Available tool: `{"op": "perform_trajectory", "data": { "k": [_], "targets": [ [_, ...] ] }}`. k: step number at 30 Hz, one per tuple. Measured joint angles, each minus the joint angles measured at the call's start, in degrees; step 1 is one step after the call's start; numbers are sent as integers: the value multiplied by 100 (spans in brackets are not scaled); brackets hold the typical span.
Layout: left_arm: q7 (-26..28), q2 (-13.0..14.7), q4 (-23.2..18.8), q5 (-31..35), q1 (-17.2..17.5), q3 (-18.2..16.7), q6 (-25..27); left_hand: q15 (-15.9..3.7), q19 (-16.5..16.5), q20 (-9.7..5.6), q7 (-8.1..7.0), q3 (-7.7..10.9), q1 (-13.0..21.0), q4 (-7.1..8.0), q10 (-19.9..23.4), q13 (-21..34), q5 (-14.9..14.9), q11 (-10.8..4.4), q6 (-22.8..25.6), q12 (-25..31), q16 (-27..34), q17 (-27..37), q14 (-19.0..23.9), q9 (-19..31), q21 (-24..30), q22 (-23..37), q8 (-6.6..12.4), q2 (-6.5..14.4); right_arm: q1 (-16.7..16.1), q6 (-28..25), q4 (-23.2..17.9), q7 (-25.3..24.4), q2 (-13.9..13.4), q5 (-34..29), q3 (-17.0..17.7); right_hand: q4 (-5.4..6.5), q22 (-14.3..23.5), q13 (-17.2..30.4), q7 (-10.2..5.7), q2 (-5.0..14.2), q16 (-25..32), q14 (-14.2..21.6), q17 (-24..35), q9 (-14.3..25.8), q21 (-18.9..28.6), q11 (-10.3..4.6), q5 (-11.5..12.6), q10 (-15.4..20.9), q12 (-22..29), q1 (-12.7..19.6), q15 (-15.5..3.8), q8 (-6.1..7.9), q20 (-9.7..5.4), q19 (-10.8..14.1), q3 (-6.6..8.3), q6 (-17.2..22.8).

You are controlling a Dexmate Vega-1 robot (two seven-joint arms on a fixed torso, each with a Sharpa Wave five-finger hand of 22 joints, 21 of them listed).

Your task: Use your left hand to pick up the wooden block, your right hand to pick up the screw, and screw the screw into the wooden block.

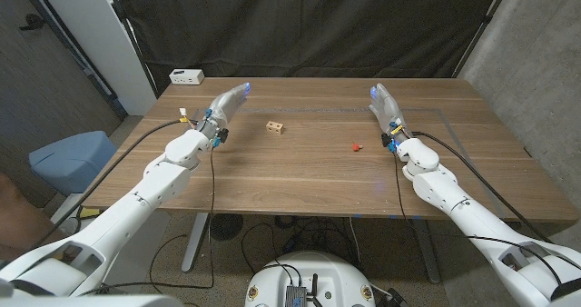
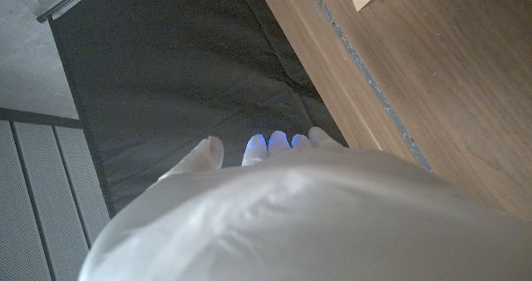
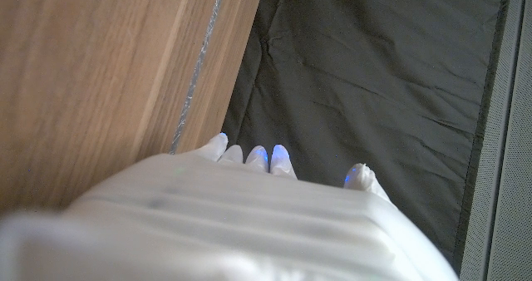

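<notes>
Reaching in from the near corners, both arms stretch over the tabletop (image 1: 309,175). Between them lies the red screw (image 1: 356,147), nearer the right hand (image 1: 385,104), with the wooden block (image 1: 275,126) well off to the left (nothing touches either). The left hand (image 1: 229,102) and the right hold nothing, fingers straight and close together. At the far left corner sits a white box (image 1: 186,76).
</notes>
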Motion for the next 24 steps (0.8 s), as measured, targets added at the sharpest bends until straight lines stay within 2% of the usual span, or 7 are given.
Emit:
{"op": "perform_trajectory", "data": {
  "k": [6, 7, 16, 19, 24],
  "targets": [
    [4, 186, -158, 133, -135, 93, 106, 17, -83, -22, -20, -7, 15, -12, -22, 0, 0, -21, -21, 0, 0, 0, -36, 0, -22, 0, 0, 14, 2, -31, -2, -22, -14, -18, 0, 0, 0, 0, 0, 0, 0, 0, 0, 0, 0, 0, 0, 0, 0, 0, 0, 0, -21, 21, 0, 0],
    [2, 199, -167, 332, -145, 100, 262, 17, -115, -9, -33, -19, 15, -24, -22, 0, 0, -21, -34, 0, 0, 0, -36, 0, -22, 0, 0, 14, 4, -32, -2, -23, -33, -19, 0, 0, 0, 0, -1, 0, 0, 0, 0, 0, 0, -2, 0, 1, 0, 0, 0, 0, -21, 21, 0, 1],
    [-11, 517, -459, 790, -330, 252, 610, -13, -164, -42, -104, -20, 40, -72, -15, 0, 0, -35, -105, 0, 0, 0, -67, 0, -22, -1, -28, -11, 5, -19, 41, -28, -58, -28, 26, 0, 0, -1, -21, 0, 0, 0, 1, 0, 0, -31, 0, 32, 0, 0, 0, 22, -21, 21, 0, 22],
    [-17, 601, -540, 875, -380, 289, 662, -44, -169, -47, -122, -27, 45, -78, -21, 0, 0, -83, -123, 0, 0, 0, -98, 0, -22, -1, -28, -16, 4, -3, 49, -38, -61, -30, 33, 0, 0, -1, -21, 0, 0, 0, 1, 1, 0, -31, 0, 32, 0, 0, 0, 22, 1, 42, 0, 22],
    [-65, 745, -665, 1208, -483, 377, 853, -127, -266, -82, -181, -43, 76, -176, -52, -5, 0, -195, -85, 0, 0, 0, -181, 0, -22, -1, -28, -47, -12, 29, 70, -54, -69, -31, 61, 0, 0, -1, 2, 0, 0, 0, 1, 1, 23, -31, 0, 31, 0, 0, 0, 22, -31, 74, 0, 45]
  ]
}}
